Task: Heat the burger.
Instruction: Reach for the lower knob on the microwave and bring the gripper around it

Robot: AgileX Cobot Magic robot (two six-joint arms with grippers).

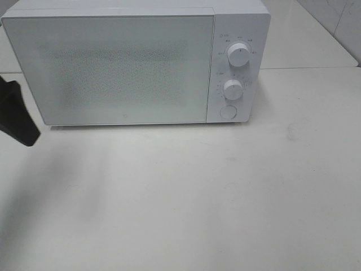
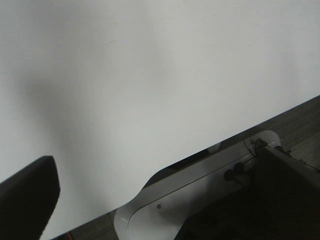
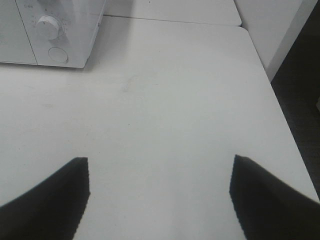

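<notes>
White microwave [image 1: 135, 65], two dials [image 1: 238, 56] with illegibly small lettering.

No view shows burger. White microwave [image 1: 135, 62] stands at back of table [image 1: 186, 197], door [image 1: 110, 68] shut, its frosted panel opaque. Burger perhaps behind that door; cannot tell. No bun, patty or filling discernible through panel.
</notes>
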